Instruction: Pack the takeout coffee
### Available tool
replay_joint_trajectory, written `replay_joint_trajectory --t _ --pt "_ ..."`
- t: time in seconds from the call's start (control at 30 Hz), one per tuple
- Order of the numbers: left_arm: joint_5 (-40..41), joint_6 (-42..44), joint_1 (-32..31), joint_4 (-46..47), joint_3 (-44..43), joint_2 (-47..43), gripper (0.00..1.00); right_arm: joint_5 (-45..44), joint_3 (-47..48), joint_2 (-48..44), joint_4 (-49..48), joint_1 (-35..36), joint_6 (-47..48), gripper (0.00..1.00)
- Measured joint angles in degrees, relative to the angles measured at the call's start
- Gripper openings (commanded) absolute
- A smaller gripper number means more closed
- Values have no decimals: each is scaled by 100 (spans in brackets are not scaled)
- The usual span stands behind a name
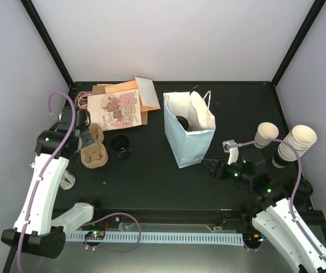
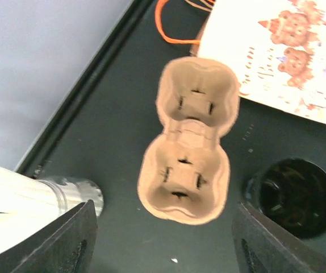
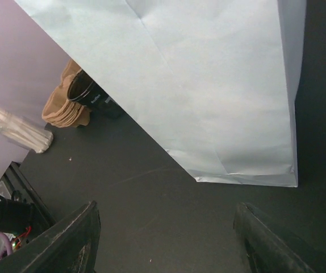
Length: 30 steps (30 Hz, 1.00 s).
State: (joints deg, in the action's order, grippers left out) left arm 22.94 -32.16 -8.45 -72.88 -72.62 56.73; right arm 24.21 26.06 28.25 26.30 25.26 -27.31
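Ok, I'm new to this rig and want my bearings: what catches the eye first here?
The pale paper bag standing open mid-table stands out first, something round and dark inside it. To its left sits the brown pulp carrier with the left gripper open above it, the black-lidded coffee beside it; stacked cream cups stand at the right edge.

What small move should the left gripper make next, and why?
Probably lower the left gripper straight down: its open jaws hang over the empty brown pulp two-pocket carrier, while the round black-lidded coffee cup stands beside it, unpacked.
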Motion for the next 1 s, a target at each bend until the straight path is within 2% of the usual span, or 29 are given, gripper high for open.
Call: replay_joint_trajectory --t 0.23,0.47,0.5,0.7,0.73,0.8,0.93,1.0 --pt "402 -85 535 -92 -79 50 59 87 -22 -15 -151 0 11 67" --pt "468 -186 914 -87 219 -48 61 181 -22 35 -160 0 17 67" --pt "485 -199 931 -92 245 -57 63 188 -22 37 -160 0 17 67" --pt "345 -306 973 -114 258 -114 98 186 -22 74 -160 0 17 67" --pt "245 -317 977 -136 234 -116 99 186 -22 98 -157 0 20 67" --pt "81 -280 979 -136 155 -118 99 186 -22 138 -155 0 17 67" --pt "-9 -164 981 -68 136 -310 88 184 -22 219 -149 0 17 67" --pt "81 -122 1014 -79 162 -450 79 179 -17 273 -142 0 17 67"
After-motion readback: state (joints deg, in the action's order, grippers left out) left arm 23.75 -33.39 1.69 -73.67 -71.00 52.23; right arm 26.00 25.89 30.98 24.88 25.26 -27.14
